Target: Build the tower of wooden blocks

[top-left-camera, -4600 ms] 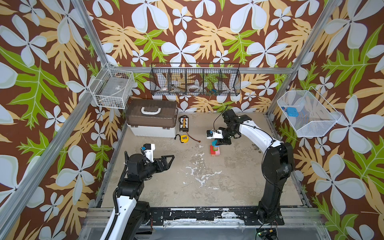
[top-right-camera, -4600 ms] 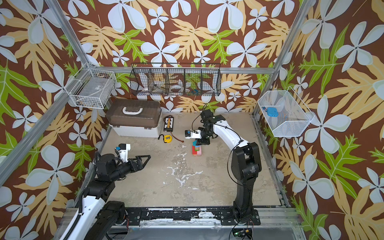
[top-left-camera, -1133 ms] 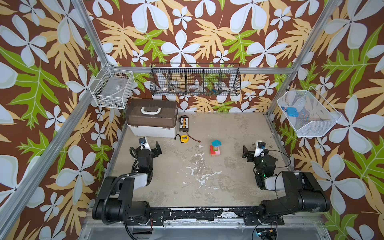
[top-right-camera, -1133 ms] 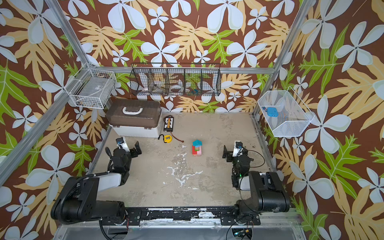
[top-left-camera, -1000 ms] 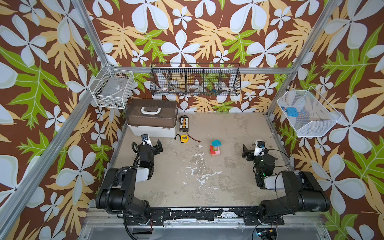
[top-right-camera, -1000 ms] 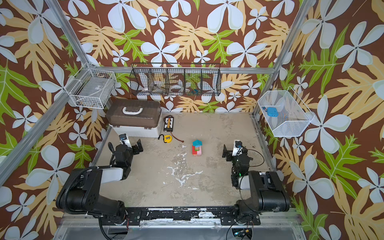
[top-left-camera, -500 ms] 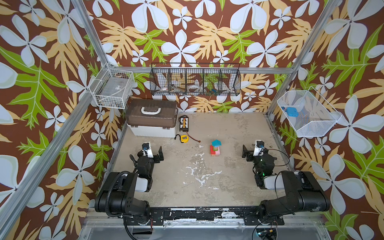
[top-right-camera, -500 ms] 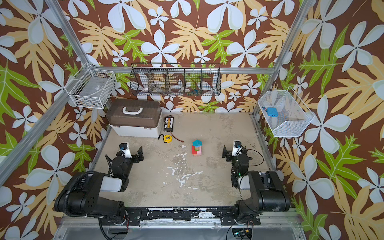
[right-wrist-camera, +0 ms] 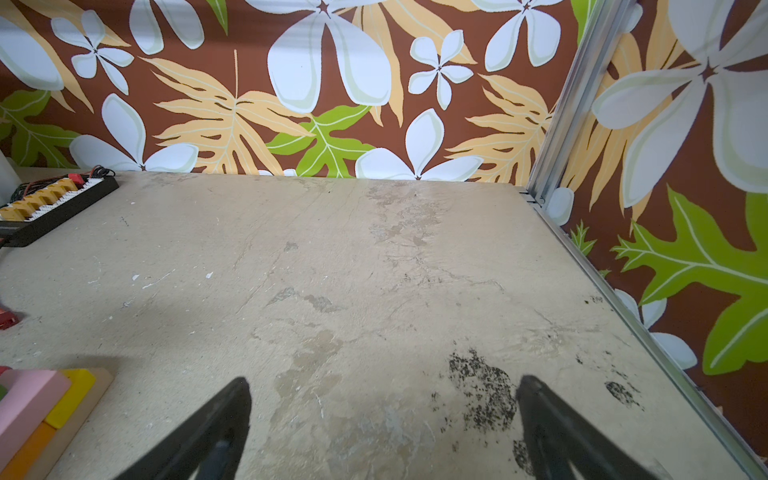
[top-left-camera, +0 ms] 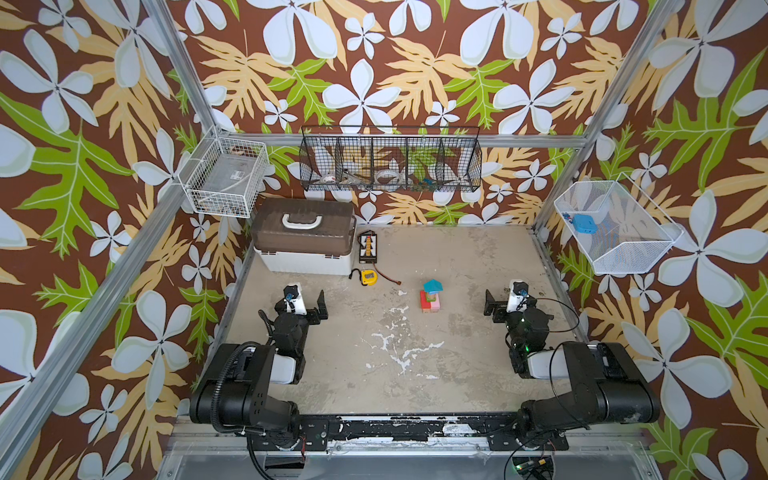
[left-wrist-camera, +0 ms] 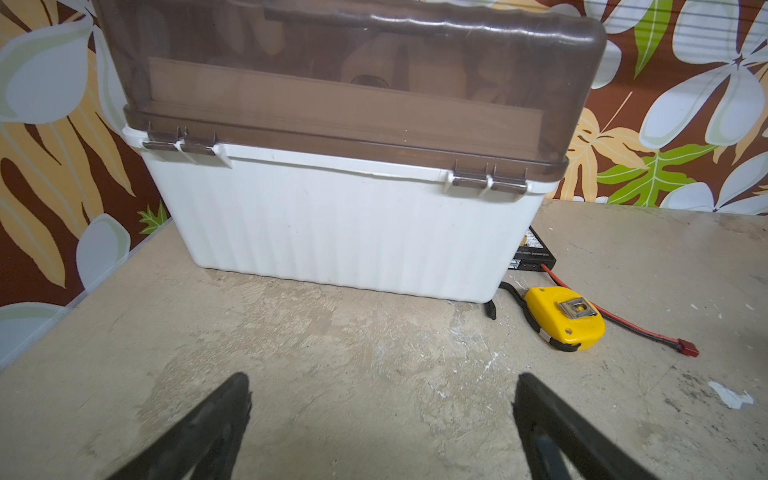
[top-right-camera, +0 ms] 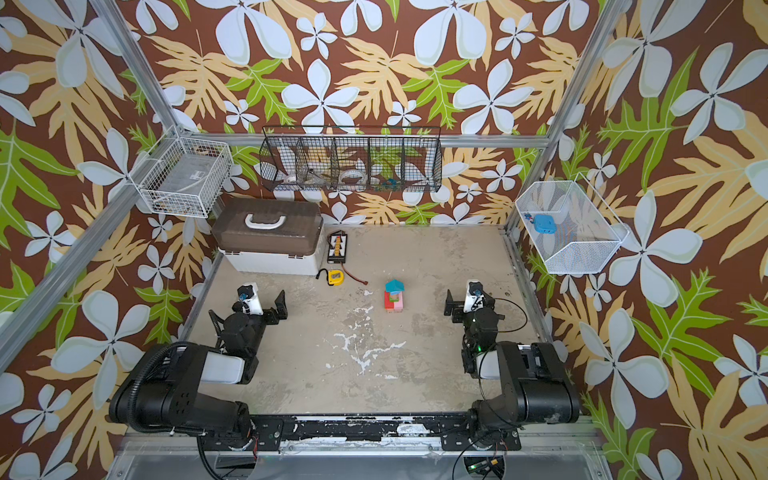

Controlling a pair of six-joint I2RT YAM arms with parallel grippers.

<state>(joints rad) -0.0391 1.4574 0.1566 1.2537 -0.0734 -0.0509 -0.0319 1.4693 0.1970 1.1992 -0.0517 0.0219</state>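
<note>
The tower [top-left-camera: 430,297] was seen upright near the middle of the desk [top-left-camera: 415,365], its long axis vertical, with a plain wood base, red and pink above it, green in the middle and a teal roof on top. In both top views it was free of both arms.

The right claw [right-wrist-camera: 382,386] was held low with its jaws spread wide and nothing between them. The tower lay off to its side, toward the desk's middle; only the pink, yellow, orange and plain wood of the tower's foot were caught at the edge of the right wrist view. The left claw [left-wrist-camera: 382,386] was likewise released and empty. It was pointed at the white box [left-wrist-camera: 345,232], and the tower was absent from its wrist view. The right claw was judged the nearer of the two, with bare desk between it and the tower.

A yellow tape measure [top-left-camera: 368,277], a red-tipped lead [top-left-camera: 395,281] and a black connector board [top-left-camera: 369,248] lay beyond the tower on the left arm's side, apart from it. No loose block was made out on the desk, so the build was judged finished or nearly so.
</note>
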